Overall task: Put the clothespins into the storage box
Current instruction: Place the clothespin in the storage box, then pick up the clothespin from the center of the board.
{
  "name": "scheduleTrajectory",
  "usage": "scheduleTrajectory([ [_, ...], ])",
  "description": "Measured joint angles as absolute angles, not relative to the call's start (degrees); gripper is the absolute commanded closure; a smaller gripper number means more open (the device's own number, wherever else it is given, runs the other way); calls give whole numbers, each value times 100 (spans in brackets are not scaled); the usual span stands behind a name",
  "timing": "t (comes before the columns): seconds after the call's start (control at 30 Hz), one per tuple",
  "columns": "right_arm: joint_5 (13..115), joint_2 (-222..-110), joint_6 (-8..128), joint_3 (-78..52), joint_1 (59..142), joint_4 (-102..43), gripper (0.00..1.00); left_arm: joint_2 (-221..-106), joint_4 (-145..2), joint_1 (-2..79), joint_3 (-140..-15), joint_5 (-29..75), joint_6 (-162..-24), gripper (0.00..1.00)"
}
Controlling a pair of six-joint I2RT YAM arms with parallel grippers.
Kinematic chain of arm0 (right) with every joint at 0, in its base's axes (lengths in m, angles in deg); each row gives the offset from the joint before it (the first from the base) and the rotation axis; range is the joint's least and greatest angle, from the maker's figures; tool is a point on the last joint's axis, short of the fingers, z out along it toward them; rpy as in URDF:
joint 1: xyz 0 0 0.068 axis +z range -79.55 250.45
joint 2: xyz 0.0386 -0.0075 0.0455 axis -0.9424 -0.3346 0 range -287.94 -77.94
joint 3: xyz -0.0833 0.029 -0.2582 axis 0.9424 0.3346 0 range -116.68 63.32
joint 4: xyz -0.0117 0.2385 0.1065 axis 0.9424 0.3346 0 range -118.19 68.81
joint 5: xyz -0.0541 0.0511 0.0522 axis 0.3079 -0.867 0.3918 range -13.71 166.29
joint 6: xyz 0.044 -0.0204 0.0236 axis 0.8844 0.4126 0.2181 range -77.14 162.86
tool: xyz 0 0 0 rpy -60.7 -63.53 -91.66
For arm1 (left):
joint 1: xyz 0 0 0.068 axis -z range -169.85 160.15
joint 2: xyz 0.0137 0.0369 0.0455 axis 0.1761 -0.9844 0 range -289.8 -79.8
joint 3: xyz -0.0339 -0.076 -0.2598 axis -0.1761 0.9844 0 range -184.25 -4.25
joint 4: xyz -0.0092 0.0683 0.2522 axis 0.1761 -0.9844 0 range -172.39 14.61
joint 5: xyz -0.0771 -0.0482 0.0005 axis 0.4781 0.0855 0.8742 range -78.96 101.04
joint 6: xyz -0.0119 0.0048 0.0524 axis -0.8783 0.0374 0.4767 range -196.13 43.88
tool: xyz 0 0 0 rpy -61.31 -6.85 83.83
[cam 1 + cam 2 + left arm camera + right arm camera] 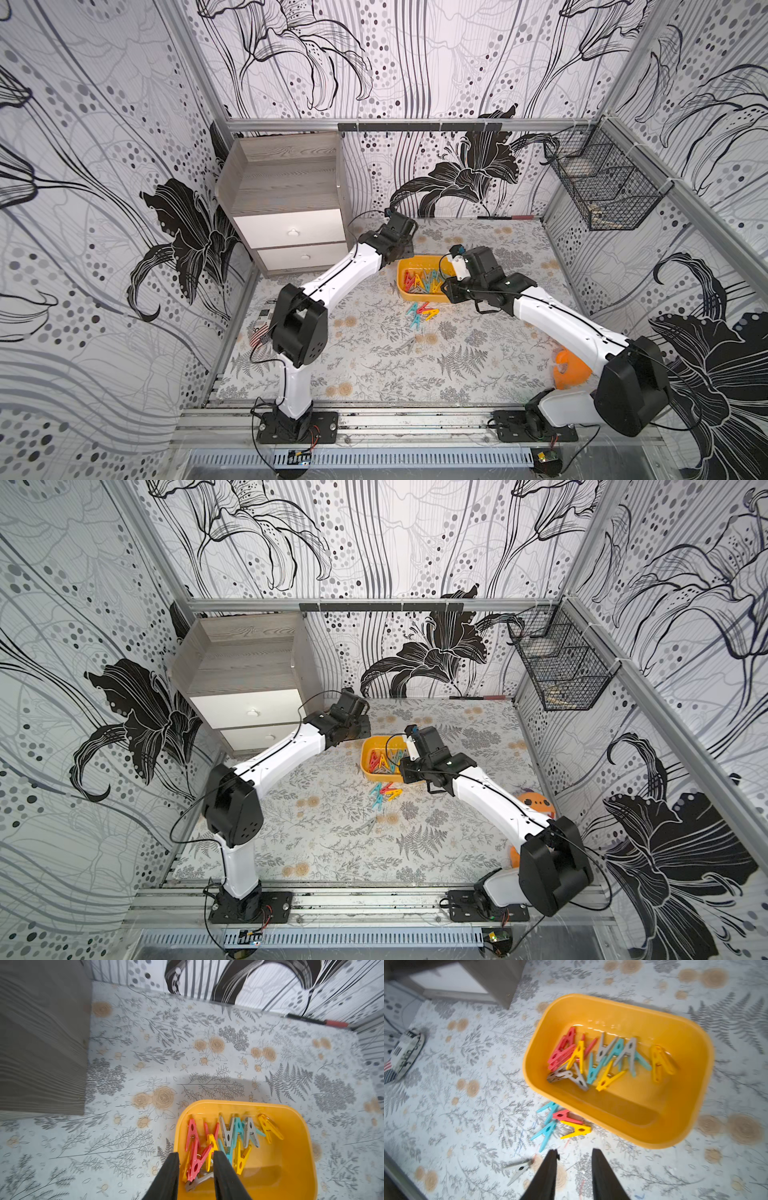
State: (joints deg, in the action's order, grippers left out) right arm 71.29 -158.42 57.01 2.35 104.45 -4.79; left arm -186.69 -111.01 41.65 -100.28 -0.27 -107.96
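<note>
The left claw [195, 1154] is hanging over the storage box [291, 1157], its jaws standing apart and pinching nothing (a pink clothespin [196, 1164] is lying just under them, inside the box). The right claw [574, 1150] is hovering above the tabletop [467, 1126], likewise spread and empty. In both top views the box [402, 286] is sitting just right of the frame's centre, with a heap of clothespins [424, 282] lying in it. Four loose clothespins [422, 313] are lying bunched just below it, and a grey clothespin [409, 344] is lying lower, apart.
</note>
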Motion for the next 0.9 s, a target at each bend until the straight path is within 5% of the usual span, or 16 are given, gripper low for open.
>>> scheduleTrajectory([
  [0.47,7422,-16664,6471,622,11861,-683,64,-16822,-10583,3923,-6395,170,-11231,65],
  [0.9,7877,-17777,6932,624,12043,-1111,67,-16361,-10307,3785,-5949,281,-11384,65],
])
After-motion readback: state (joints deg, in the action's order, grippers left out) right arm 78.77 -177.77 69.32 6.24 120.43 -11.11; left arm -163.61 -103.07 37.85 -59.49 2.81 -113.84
